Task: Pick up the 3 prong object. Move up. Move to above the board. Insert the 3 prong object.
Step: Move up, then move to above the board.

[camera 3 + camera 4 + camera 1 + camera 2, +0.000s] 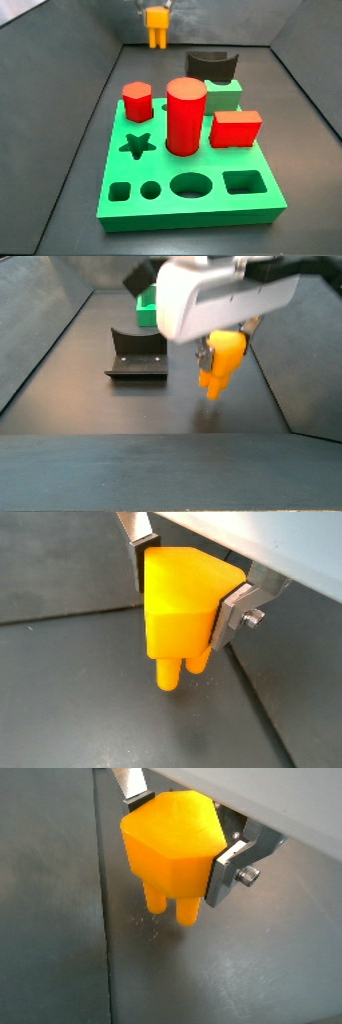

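Note:
The 3 prong object [181,602] is an orange-yellow blocky piece with short prongs pointing down. My gripper [185,592] is shut on its blocky top, with a silver finger [230,615] on each side. It shows the same way in both wrist views [171,850]. In a side view the piece [158,27] hangs above the floor at the far end, beyond the board [187,160]. In a side view the piece [221,361] hangs under the gripper body, prongs just above the dark floor. The board [144,300] is bright green, with star, circle, oval and square holes.
On the board stand a red cylinder [185,116], a red hexagonal block [136,101], a red cube [237,128] and a small green cube [222,94]. The fixture [138,353] stands on the floor beside the piece. Grey walls enclose the floor.

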{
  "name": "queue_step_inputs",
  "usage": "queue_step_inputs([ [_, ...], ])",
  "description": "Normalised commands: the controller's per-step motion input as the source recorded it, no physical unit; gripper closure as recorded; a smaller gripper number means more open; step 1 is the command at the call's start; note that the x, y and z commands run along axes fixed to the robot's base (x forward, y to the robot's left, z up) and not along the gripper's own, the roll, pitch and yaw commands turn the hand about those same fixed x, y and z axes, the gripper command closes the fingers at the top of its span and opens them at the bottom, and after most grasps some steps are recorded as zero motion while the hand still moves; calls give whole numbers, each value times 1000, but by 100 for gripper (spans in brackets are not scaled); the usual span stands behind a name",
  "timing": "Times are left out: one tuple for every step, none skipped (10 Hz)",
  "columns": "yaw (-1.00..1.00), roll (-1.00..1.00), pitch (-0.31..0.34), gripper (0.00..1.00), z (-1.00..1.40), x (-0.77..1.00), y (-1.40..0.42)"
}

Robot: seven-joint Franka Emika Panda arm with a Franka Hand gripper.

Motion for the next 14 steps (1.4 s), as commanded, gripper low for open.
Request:
queue_step_inputs([
  [12,80,74,100,248,-14,-12],
  [-166,-95,-56,100,1000,-84,215],
  [-157,-102,-44,100,1000,-86,213],
  [-124,-98,-26,100,1000,-83,194],
  [-100,-85,-14,100,1000,-78,183],
  [-64,-54,17,100,1000,-72,171],
  [-46,-23,54,100,1000,-65,161],
  [-37,-6,71,100,1000,-59,150],
  [-32,-5,76,100,1000,-54,142],
  [-22,-2,85,100,1000,-46,130],
  [-16,4,87,100,1000,-41,122],
  [-7,8,86,100,1000,-36,106],
  [-3,10,85,100,1000,-32,98],
  [4,15,89,100,1000,-23,84],
])
